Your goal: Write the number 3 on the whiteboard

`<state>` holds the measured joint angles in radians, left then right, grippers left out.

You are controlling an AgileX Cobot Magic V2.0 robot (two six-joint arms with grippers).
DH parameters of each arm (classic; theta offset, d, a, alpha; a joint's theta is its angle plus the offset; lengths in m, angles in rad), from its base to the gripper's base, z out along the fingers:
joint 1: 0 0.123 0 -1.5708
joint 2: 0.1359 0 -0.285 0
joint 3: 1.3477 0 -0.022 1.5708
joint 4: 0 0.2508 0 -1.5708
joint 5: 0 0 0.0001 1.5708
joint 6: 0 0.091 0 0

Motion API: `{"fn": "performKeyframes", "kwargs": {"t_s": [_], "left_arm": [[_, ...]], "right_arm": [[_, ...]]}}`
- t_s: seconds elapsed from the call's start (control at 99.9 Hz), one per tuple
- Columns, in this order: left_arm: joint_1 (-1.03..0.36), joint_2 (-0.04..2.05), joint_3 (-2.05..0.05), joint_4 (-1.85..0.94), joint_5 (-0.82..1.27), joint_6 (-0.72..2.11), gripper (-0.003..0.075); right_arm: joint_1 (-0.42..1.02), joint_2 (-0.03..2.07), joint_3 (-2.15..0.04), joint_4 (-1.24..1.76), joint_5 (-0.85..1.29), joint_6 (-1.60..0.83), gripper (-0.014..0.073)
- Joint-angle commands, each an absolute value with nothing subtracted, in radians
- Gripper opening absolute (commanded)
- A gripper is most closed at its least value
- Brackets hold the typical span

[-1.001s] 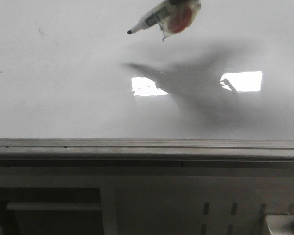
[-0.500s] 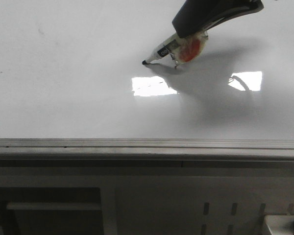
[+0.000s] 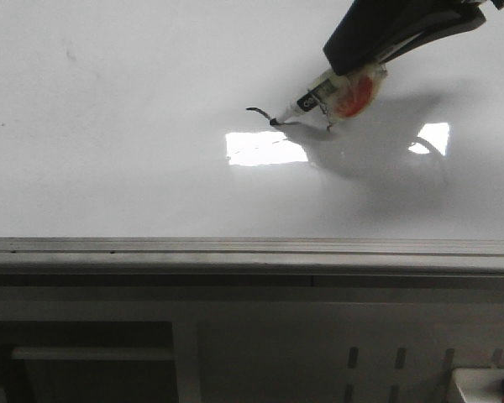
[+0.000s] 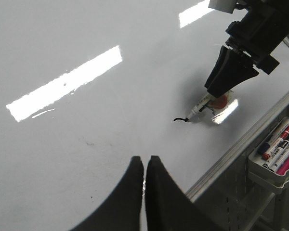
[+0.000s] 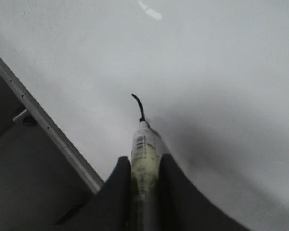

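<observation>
The whiteboard [image 3: 109,151] fills most of the front view, glossy white with a grey frame edge [image 3: 235,246] along its near side. My right gripper [image 3: 353,80] is shut on a marker pen [image 3: 307,102] whose tip touches the board. A short dark hooked stroke [image 3: 259,112], the start of the number 3, trails from the tip; this stroke [image 5: 137,106] and the pen [image 5: 144,149] also show in the right wrist view, and the stroke [image 4: 179,120] shows in the left wrist view. My left gripper [image 4: 145,160] is shut and empty, hovering over the board away from the stroke.
Bright rectangular glare patches [image 3: 265,148] lie on the board near the pen. A white tray [image 4: 274,168] with several spare markers hangs beyond the board's frame [image 4: 241,149]. A perforated metal panel [image 3: 378,361] sits below the frame edge.
The right gripper came down with the pen, set its tip on the board, then slid right, leaving a short hooked stroke.
</observation>
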<state>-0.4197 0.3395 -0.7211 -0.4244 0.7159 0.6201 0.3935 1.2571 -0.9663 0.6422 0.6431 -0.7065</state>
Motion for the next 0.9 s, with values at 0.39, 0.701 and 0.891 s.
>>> {"fn": "performKeyframes", "kwargs": {"t_s": [0.39, 0.701, 0.891], "left_arm": [[-0.416, 0.349, -0.744, -0.448, 0.625, 0.611, -0.0020], [-0.416, 0.349, -0.744, -0.448, 0.622, 0.611, -0.0020], [-0.416, 0.349, -0.744, -0.448, 0.613, 0.611, -0.0020]], "right_arm": [[0.466, 1.309, -0.977, 0.617, 0.531, -0.677, -0.0053], [0.346, 1.247, -0.977, 0.584, 0.609, -0.677, -0.0053], [0.322, 1.228, -0.954, 0.558, 0.683, -0.673, -0.0053]]}}
